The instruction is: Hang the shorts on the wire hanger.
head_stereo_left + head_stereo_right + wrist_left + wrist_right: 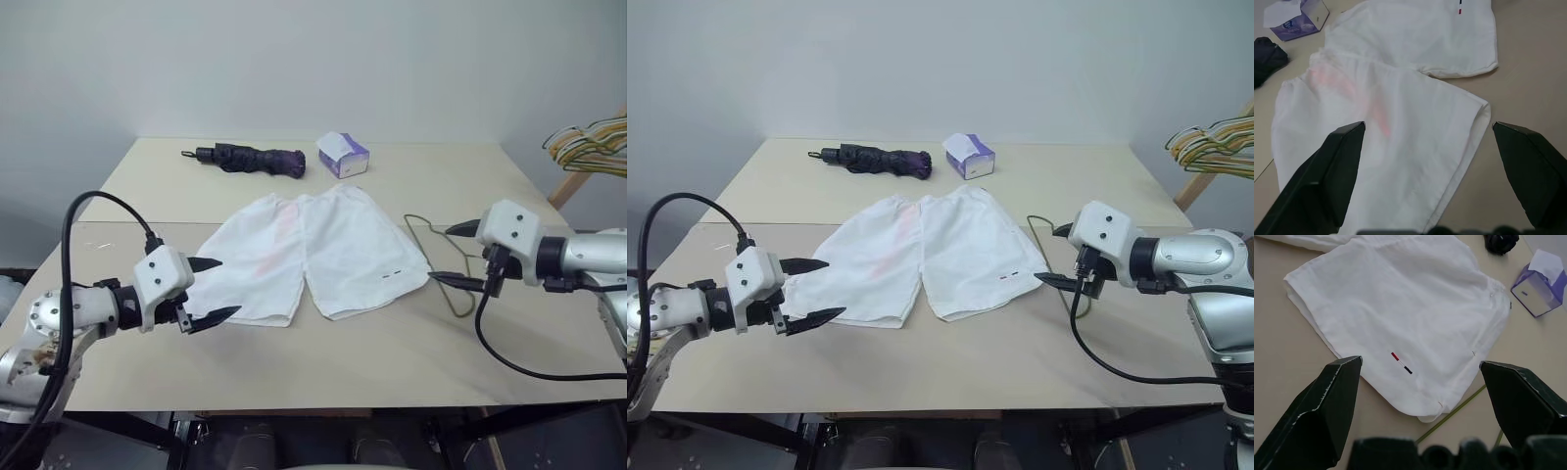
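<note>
no text, number or brand can be read. the tissue box (1300,20) at the left wrist view's upper left bears a small dark printed mark, too blurred to make out.

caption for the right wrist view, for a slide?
Open right end effector above the white shorts, wire hanger at the hem.

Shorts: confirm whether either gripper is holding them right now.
No: the shorts lie flat on the table, with the left gripper and right gripper open beside them.
</note>
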You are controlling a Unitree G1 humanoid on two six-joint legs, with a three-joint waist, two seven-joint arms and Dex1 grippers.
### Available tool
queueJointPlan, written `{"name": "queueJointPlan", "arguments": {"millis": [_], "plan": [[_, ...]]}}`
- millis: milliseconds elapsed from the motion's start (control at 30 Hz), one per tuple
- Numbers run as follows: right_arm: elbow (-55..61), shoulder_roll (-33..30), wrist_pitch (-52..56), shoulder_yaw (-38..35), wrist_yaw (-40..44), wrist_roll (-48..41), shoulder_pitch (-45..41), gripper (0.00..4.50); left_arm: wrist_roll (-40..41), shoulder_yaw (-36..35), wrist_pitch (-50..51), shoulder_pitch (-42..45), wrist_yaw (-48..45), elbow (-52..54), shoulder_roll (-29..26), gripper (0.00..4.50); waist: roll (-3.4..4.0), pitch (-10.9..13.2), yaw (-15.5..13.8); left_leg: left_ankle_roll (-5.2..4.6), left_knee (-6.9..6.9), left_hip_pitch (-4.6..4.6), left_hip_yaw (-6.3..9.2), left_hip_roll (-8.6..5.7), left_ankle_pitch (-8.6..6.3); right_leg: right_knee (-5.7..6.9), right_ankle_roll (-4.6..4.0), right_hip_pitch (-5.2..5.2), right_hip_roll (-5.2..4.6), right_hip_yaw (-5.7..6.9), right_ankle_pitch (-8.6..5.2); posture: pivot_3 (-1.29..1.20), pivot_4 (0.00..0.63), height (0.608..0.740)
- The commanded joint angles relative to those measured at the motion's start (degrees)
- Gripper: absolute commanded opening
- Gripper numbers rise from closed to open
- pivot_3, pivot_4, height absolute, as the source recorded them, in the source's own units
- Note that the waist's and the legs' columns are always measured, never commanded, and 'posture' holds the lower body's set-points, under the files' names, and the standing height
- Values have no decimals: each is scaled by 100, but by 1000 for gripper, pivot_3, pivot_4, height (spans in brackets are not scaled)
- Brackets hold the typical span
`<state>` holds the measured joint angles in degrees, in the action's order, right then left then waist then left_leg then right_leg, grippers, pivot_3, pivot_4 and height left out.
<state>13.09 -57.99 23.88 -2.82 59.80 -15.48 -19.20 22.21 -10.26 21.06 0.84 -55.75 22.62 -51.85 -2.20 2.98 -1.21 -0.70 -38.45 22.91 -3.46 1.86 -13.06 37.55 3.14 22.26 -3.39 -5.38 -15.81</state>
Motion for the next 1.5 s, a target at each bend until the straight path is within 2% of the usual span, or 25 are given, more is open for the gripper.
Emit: {"name": "queueJointPlan", "arguments": {"millis": [33,267,400,533,733,867,1000,1233,1333,1500], "plan": [[177,5,-61,-96,-36,3,0,4473,30,-74,-8,172,33,-2,-2,4500,0,0,-2,0,0,0,0,0,0,0,0,0,0,0,0,125,0,740],[190,17,-27,-110,-43,41,16,4473,56,5,92,563,349,-56,321,4500,0,0,-14,0,0,2,1,-1,0,-1,1,0,0,0,0,116,0,740],[227,51,151,-94,-123,34,-19,4473,-110,346,92,900,448,-212,514,4500,0,0,-35,0,0,1,1,-4,0,0,1,-1,0,-1,1,115,0,740],[230,62,288,-84,-174,47,-25,4473,-529,1141,425,1687,804,-505,974,4500,-1,-1,-93,0,-7,5,3,-7,0,-1,5,-2,4,0,3,100,0,740],[447,50,466,-277,-352,21,115,4473,-545,1941,721,2169,829,-482,1722,4500,-1,-2,-103,-11,-27,35,6,-7,-7,-2,7,12,5,-1,4,56,0,740],[624,119,612,-368,-585,19,324,4473,-869,2761,828,2389,812,-614,2169,4500,0,-3,-89,-12,-35,33,8,-7,-7,0,8,8,8,0,4,28,0,740],[756,201,692,-385,-743,7,424,4473,-1670,3634,793,2632,1006,-972,2434,4500,4,-7,-57,-12,-37,31,9,-8,-7,-1,8,4,10,-2,4,14,0,740],[770,228,721,-343,-869,67,529,4473,-2304,4113,670,2604,1067,-1614,2594,4500,11,-11,94,-12,-35,31,16,-8,-7,-2,8,5,13,-1,4,3,0,740],[800,265,738,-305,-900,46,532,4500,-2454,4202,614,2639,1234,-1990,2925,3899,16,-14,95,-12,-36,31,17,-8,-7,-1,9,4,13,0,4,4,0,740],[784,290,778,-277,-937,49,514,4500,-2670,4190,856,2666,1378,-2104,3221,2197,19,-19,79,-13,-38,34,20,-11,-8,-3,10,4,12,1,3,6,0,740]]}}
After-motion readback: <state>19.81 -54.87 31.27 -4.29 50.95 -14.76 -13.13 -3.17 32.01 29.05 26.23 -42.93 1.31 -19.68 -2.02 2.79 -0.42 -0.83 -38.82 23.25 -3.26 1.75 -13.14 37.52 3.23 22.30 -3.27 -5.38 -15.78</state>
